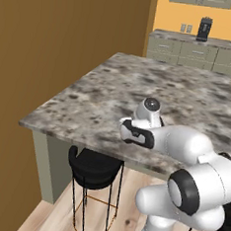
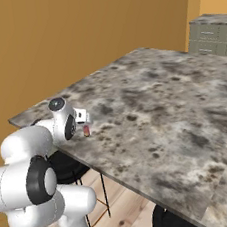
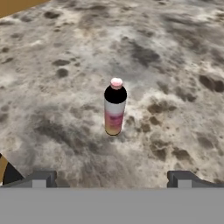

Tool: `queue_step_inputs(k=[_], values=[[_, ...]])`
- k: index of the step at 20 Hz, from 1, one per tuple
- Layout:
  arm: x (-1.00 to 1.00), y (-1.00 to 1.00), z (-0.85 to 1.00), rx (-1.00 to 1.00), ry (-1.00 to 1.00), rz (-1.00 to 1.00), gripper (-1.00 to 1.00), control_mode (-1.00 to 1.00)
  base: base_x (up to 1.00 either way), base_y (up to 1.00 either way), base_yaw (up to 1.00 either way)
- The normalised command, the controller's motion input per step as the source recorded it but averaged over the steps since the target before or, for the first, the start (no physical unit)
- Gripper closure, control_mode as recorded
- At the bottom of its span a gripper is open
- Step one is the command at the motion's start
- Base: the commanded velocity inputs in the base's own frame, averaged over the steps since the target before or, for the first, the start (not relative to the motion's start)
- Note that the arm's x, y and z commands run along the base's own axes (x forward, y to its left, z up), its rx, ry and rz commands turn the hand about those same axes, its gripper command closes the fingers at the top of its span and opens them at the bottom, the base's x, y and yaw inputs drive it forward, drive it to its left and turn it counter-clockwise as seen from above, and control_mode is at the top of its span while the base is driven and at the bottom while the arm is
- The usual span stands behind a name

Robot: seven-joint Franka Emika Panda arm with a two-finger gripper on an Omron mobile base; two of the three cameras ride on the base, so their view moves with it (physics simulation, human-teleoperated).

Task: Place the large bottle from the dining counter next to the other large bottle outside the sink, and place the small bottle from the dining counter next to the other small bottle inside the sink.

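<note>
My claw (image 3: 112,178) gapes wide, holding nothing, its two fingertips (image 3: 41,178) apart above the dining counter (image 1: 89,103). One small bottle (image 3: 114,107) stands upright on the stone ahead of me, between the tips' lines: dark top, pink cap, white-and-pink label. Two black stools (image 1: 94,166) tuck under the counter's edge.
</note>
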Motion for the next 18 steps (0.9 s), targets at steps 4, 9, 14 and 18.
queue_step_inputs(k=[4, 9, 14, 18], values=[[0.21, 0.00, 0.00, 0.00, 0.00, 0.00, -1.00, -1.00, 0.00, 0.00, 0.00], [0.26, 0.00, -0.02, 0.00, 0.00, 0.00, -1.00, -1.00, 0.00, 0.00, 0.00], [0.26, 0.00, -0.08, 0.00, 0.00, 0.00, -1.00, -1.00, 0.00, 0.00, 0.00], [0.31, 0.00, -0.10, 0.00, 0.00, 0.00, -1.00, -1.00, 0.00, 0.00, 0.00]])
